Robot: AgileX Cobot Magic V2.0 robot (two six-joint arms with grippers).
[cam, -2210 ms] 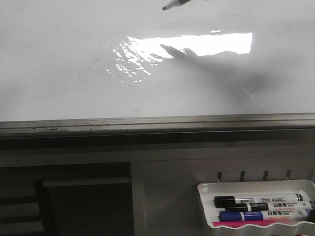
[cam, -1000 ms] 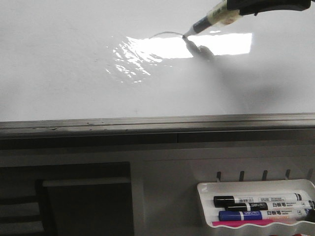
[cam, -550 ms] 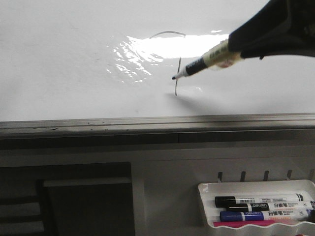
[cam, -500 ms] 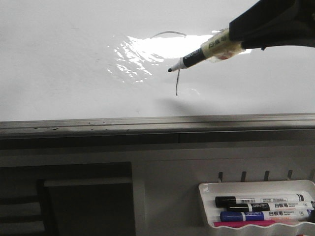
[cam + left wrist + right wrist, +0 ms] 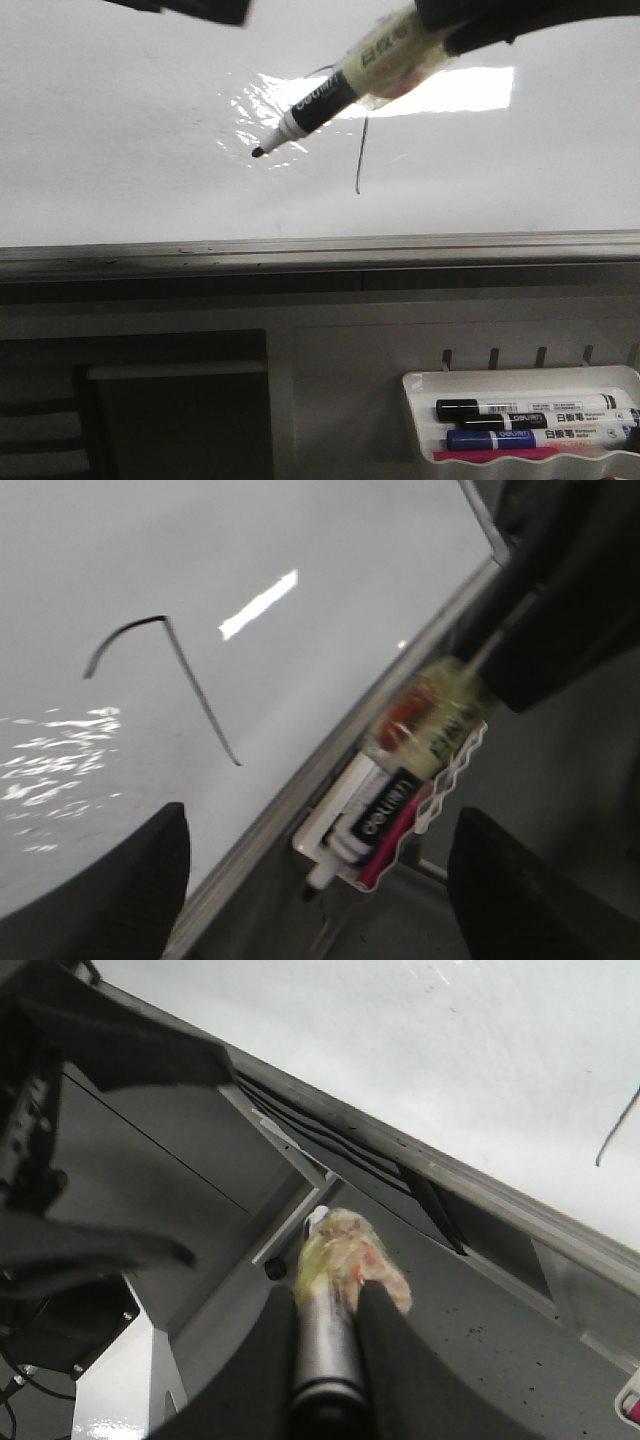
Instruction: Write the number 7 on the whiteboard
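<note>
The whiteboard [image 5: 120, 150] fills the upper front view, with glare in the middle. The number 7 [image 5: 359, 160] is a thin black line on it; the marker crosses its top stroke. The 7 shows whole in the left wrist view [image 5: 200, 695]. My right gripper [image 5: 470, 22] is shut on a black marker [image 5: 345, 78] wrapped in yellowish tape. Its tip [image 5: 258, 152] hangs off the board, left of the stem. The right wrist view shows the fingers clamped on the marker barrel [image 5: 326, 1345]. My left gripper [image 5: 320, 900] is open and empty, above the board's lower edge.
The board's grey metal lower edge [image 5: 300, 250] runs across the front view. A white marker tray [image 5: 520, 373] with black and blue markers and a pink strip hangs at the lower right. A dark part of the left arm [image 5: 190, 8] shows at the top left.
The 7 was drawn, top stroke then stem. The marker has since lifted off the stem's end and swung left and nearer the camera. The left arm has come in at top left.
</note>
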